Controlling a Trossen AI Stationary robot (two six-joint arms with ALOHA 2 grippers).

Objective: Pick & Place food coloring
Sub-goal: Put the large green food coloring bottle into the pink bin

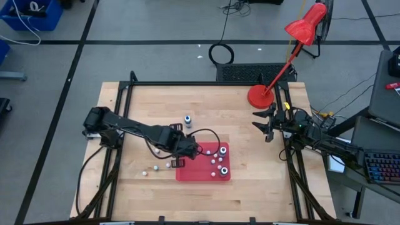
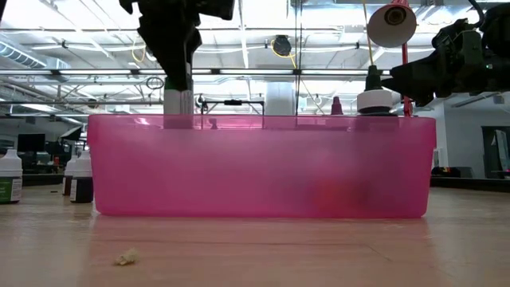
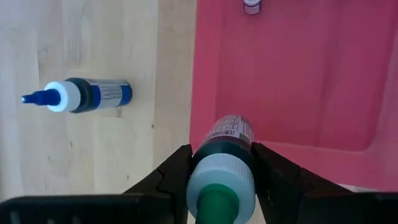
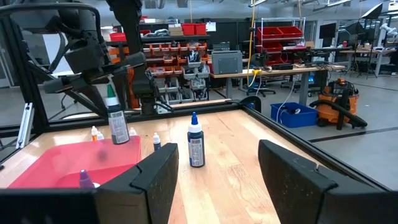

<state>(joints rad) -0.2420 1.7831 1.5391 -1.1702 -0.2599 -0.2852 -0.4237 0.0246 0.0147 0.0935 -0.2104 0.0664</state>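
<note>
A: Where's your left gripper [image 3: 221, 171] rn?

B: Over the far-left corner of the pink tray [image 1: 187, 174], fingers clamped on the green-capped bottle [image 3: 222, 163]. Bottle hangs upright, cap up in the right wrist view, prob so it drops in standing.

A: And the other bottles?

B: You've got a few already in the tray, white caps showing from above. A purple-tipped one [image 4: 84, 179] sits inside. The blue-capped bottle [image 4: 196, 142] stands on the wood tabletop [image 1: 262, 156] behind the tray, well apart from it. In the left wrist view that same blue-tipped bottle [image 3: 78, 96] shows out past the tray wall. Couple tiny ones also sit out on the wood to the left of the tray.

A: Materials?

B: Tray's translucent pink plastic, smooth, rounded corners, low walls. Bottles are small cylinders w/ dark bodies, printed labels, whitish collars, pointed tips. Tabletop's pale wood planks.

A: Right gripper [image 1: 267, 122]?

B: Parked at the right edge near the red lamp [image 1: 284, 56], fingers spread apart, holding nothing.
</note>
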